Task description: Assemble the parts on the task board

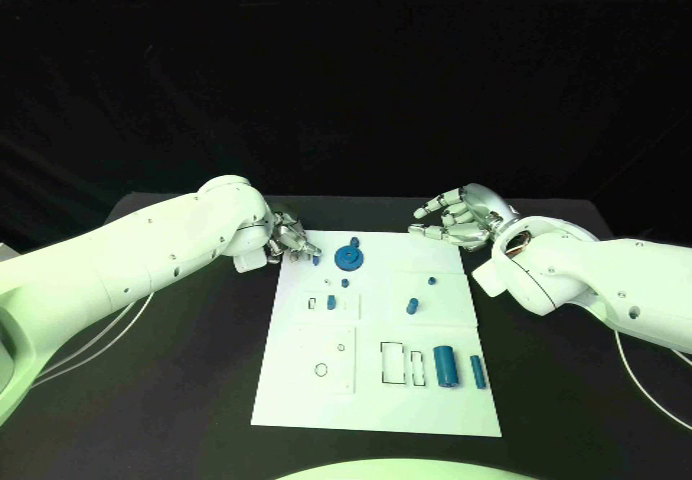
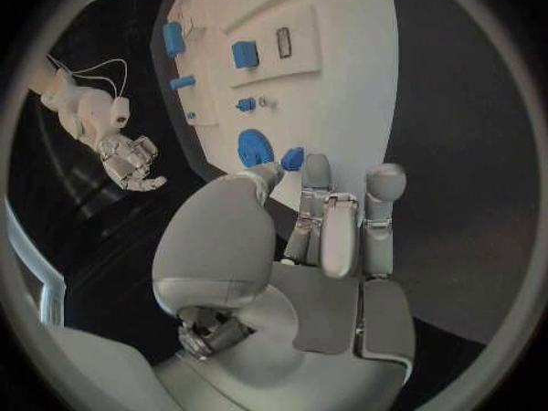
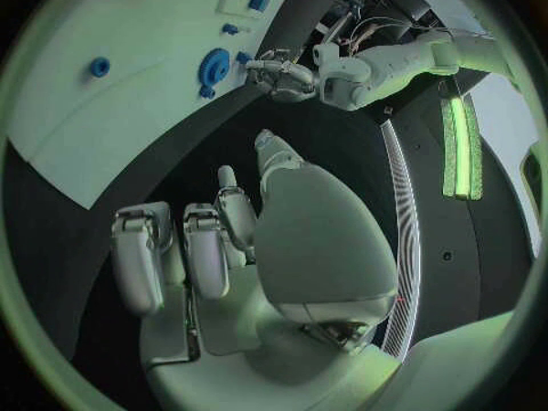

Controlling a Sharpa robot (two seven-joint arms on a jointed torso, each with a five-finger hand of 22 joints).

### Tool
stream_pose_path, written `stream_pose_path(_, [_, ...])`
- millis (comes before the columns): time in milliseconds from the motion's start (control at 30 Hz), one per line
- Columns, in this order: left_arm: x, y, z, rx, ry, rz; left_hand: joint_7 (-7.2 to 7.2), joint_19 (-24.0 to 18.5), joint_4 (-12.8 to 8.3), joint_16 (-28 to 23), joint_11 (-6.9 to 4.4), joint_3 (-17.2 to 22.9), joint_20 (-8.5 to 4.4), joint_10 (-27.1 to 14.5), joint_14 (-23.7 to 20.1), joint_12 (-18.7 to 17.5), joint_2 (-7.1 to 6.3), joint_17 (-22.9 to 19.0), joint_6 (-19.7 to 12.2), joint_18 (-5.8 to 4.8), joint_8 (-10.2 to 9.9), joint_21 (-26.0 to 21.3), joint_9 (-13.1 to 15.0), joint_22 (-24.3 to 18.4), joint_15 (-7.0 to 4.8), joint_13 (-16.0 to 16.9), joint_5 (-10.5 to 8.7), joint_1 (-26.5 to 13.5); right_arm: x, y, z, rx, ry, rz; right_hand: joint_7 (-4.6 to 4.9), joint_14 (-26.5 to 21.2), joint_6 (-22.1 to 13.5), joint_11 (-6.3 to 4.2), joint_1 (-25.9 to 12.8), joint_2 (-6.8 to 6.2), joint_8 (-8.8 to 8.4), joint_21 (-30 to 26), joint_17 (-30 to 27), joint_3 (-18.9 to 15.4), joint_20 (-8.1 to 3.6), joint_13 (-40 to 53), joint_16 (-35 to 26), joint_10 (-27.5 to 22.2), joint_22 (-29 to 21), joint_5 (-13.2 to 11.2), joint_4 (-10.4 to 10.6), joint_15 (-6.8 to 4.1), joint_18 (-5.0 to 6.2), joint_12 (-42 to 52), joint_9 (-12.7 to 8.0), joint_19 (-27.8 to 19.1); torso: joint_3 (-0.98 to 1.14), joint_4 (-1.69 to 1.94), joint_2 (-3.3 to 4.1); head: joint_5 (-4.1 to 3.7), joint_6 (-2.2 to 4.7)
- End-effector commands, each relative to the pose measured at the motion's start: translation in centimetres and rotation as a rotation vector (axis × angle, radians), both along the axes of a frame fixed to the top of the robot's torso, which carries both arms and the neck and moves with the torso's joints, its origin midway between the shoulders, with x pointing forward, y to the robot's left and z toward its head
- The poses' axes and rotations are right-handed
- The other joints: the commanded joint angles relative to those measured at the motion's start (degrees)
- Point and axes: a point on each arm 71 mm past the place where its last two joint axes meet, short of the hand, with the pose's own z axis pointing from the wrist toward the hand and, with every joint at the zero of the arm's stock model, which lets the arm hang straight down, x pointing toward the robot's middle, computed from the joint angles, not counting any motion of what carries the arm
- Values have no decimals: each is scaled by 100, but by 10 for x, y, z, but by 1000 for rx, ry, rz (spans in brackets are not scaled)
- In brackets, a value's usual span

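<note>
Overhead, the white task board (image 1: 378, 335) lies in the middle of the black table (image 1: 173, 400), with its blue parts spread across it: a round gear (image 1: 348, 260) near the far edge, small pegs (image 1: 413, 305) about the centre, and two upright blocks (image 1: 446, 366) beside outlined slots near the front. The left hand (image 1: 290, 240) sits at the board's far left corner, its fingers just beside a small blue part (image 1: 316, 257) by the gear, probably lined up to take that piece; whether it already pinches it cannot be told from this height. The right hand (image 1: 454, 220) hovers off the far right corner with its fingers loosely curled and nothing in them, apparently waiting clear of the work. From the left wrist, the left hand's fingertips (image 2: 316, 169) reach to the board's edge, right by the small blue part (image 2: 292, 158) and close to the gear (image 2: 255, 145), though contact stays unclear. From the right wrist, the right hand's fingers (image 3: 188, 247) hang apart over bare dark table, holding nothing. Black cloth backs the room behind the table.
</note>
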Motion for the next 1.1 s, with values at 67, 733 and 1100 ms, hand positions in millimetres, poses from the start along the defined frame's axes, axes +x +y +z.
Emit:
stream_pose_path(67, [0,-4,2,-18,0,-14,-7,50,23,40,-49,-4,-4,10,92,15,-14,17,33,-11,52,42,14,16,-29,-16,-30,44,0,1,0,-6,-7,12,12,562,-32,-9,-28,9,28,-30,1386,-34,-3,139,-28,-31,1432,-33,15,-15,0,-1,-5,532,3,-1,0,11,-4])
stream_pose_path(733, [-1,-6,1,-17,5,-14,-11,122,66,86,-50,-161,-7,62,122,50,-56,83,54,-34,95,117,21,129,-31,-49,-37,-162,0,1,0,-6,-8,11,12,562,-32,-9,-28,9,28,-30,1386,-34,-3,139,-28,-31,1432,-33,15,-15,0,-1,-5,532,4,-3,1,4,-2])
stream_pose_path(1100, [-2,-7,1,-13,13,-20,-24,180,66,124,-61,-240,-12,97,150,85,-79,146,77,-50,117,177,22,218,-39,-56,-42,-266,1,2,0,-6,-7,12,12,562,-32,-9,-28,9,28,-30,1386,-34,-3,139,-28,-31,1432,-33,15,-15,0,-1,-5,532,5,-1,4,1,-2])
